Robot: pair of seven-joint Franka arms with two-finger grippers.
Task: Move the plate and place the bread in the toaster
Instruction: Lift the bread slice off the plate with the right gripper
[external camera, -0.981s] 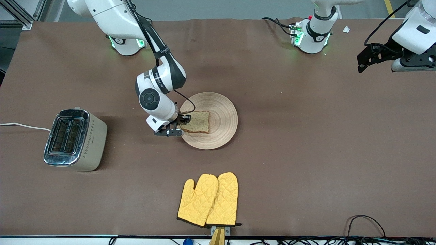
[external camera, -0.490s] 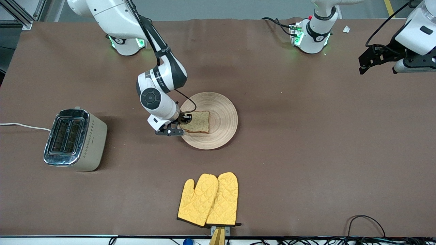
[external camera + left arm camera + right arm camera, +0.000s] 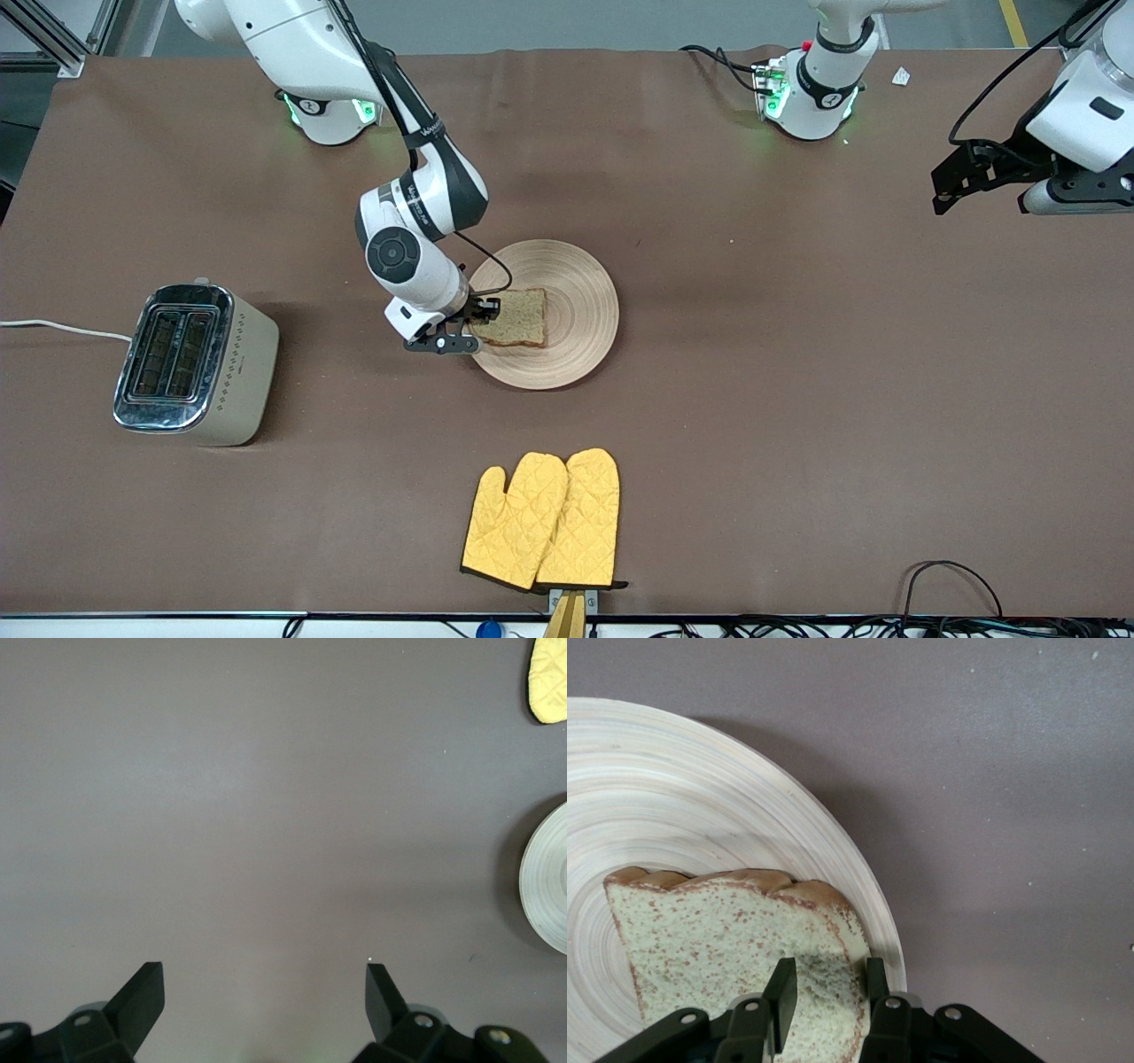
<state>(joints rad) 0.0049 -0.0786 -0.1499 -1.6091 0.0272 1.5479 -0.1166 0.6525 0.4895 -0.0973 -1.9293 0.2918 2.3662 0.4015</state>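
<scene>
Right end effector (image 3: 478,326) sits low at the plate (image 3: 580,292) edge toward the toaster's end of the table, fingers (image 3: 780,992) part open around the bread's crust edge. In the right wrist view the slice lies flat on the plate, not yet gripped; a side grip would probably keep the slice upright-ready for a slot.

Plate lies mid-table, well apart from the toaster (image 3: 195,363), which stands toward the right arm's end, slots facing up, so the bread will need carrying over. Cord (image 3: 62,330) runs off the frame edge.

Left end effector (image 3: 961,173) waits up over the left arm's end of the table, fingers (image 3: 142,992) spread wide, holding nothing; its wrist view shows bare table, a sliver of plate rim (image 3: 545,877) and a mitt corner (image 3: 549,682).

Yellow oven mitts (image 3: 542,521) lie nearer the front camera than the plate, untouched.

The right arm's wrist hides part of the plate rim. Toaster lever not visible.
</scene>
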